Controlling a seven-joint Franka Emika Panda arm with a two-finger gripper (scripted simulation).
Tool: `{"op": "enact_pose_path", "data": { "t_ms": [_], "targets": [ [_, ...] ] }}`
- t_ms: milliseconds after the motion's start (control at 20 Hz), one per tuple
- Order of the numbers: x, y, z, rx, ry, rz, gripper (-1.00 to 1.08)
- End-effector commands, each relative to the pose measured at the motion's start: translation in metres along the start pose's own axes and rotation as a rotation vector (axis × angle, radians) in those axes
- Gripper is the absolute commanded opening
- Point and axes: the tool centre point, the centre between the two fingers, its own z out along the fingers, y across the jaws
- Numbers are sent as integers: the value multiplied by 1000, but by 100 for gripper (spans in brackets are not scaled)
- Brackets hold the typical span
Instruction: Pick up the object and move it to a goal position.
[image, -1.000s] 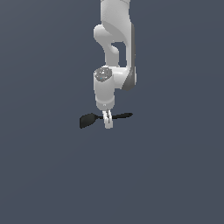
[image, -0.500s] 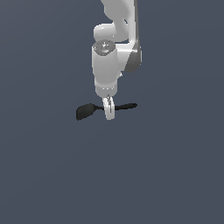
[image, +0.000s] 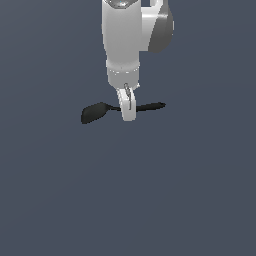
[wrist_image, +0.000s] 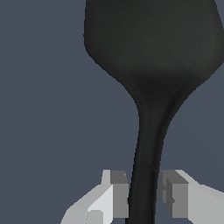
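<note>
The object (image: 95, 112) is a black spoon-like utensil held level in the air, its oval scoop toward the exterior view's left and its thin handle tip (image: 157, 105) toward the right. My gripper (image: 128, 112) hangs straight down from the white arm and is shut on the middle of the handle. In the wrist view the object (wrist_image: 151, 52) fills the frame, its wide scoop far from the fingers and its handle running between the two grey pads (wrist_image: 119, 194) of my gripper (wrist_image: 144, 197), which press it from both sides.
Only a plain dark blue-grey ground (image: 190, 200) shows around and below the arm. No goal marker or other object is visible.
The arm has risen in the exterior view, carrying the object upward with it. The grip on the handle has stayed the same.
</note>
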Motion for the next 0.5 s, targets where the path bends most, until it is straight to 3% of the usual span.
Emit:
{"op": "enact_pose_path", "data": {
  "t_ms": [0,450],
  "targets": [
    [-2,-5,-27,1,0,0,-100],
    [-8,-22,-104,1,-2,-3,-100]
  ]
}}
